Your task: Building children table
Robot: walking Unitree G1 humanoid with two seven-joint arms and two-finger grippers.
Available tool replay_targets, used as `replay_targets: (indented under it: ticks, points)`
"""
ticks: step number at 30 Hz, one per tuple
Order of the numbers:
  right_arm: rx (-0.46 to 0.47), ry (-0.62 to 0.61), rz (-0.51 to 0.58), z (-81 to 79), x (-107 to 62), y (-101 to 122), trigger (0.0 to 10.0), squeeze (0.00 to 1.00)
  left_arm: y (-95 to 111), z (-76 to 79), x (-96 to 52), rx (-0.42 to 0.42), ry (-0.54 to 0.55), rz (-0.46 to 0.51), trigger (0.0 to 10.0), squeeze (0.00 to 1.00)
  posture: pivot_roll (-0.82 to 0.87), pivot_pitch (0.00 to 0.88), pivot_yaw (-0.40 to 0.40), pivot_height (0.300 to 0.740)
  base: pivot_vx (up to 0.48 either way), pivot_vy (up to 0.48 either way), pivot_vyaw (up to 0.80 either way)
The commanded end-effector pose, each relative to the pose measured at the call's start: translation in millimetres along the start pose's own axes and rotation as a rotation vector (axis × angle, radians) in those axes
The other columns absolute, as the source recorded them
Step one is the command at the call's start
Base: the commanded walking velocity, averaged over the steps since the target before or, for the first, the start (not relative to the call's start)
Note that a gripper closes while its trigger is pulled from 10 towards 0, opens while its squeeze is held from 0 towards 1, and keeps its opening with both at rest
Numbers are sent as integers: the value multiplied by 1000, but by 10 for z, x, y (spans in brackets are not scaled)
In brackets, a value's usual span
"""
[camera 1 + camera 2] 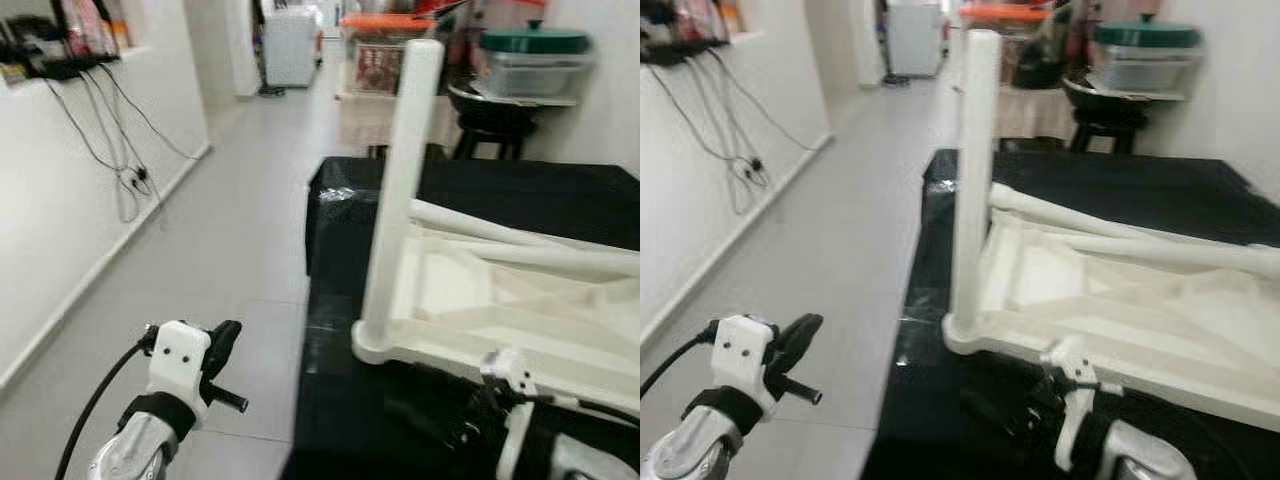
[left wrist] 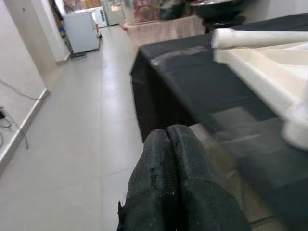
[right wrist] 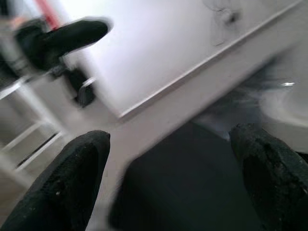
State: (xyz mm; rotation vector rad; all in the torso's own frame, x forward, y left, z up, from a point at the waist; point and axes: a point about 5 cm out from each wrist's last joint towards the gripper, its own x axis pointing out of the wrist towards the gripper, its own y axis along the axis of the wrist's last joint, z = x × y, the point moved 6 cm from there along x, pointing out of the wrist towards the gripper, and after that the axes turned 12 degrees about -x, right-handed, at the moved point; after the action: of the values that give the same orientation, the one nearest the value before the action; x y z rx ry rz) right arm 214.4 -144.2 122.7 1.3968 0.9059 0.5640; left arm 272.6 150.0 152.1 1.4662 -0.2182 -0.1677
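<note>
A white children's table (image 1: 520, 300) lies upside down on a black-covered surface (image 1: 480, 190). One white leg (image 1: 400, 190) stands upright at its near left corner. Two more white legs (image 1: 500, 232) lie loose across its underside. My left gripper (image 1: 225, 345) hangs over the floor, left of the black surface and apart from the table; in the left wrist view its fingers (image 2: 168, 168) are pressed together with nothing between them. My right gripper (image 3: 173, 178) is low over the black surface, just in front of the table's near edge, fingers wide apart and empty.
Grey tiled floor (image 1: 230, 230) runs down a corridor on the left, beside a white wall with hanging cables (image 1: 120, 160). At the far end stand a white appliance (image 1: 290, 45), an orange-lidded box (image 1: 385, 45) and a green-lidded container (image 1: 530, 55) above a black stool.
</note>
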Motion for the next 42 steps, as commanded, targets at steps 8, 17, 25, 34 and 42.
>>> replay_targets:
  ticks: [8,17,25,34,42]
  points:
    - [-111,-87,-1,187,99,99,10000,0,-44,-29,-6,-4,17,-17,10000,0,-64,12,-48,740,0,476,0]
    - [-86,-208,161,281,442,421,10000,0,-38,-10,14,0,14,-14,10000,0,-55,3,-54,740,0,476,0]
    - [-98,-437,178,531,597,412,10000,0,16,-26,60,-85,60,30,10000,0,-69,0,-73,740,0,117,0]
    - [-66,-486,202,594,605,440,10000,0,36,16,122,-84,41,39,10000,0,-89,3,-59,740,30,0,0]
    - [-36,-488,234,611,639,457,10000,0,34,43,148,-95,15,33,10000,0,-88,8,-59,740,292,0,0]
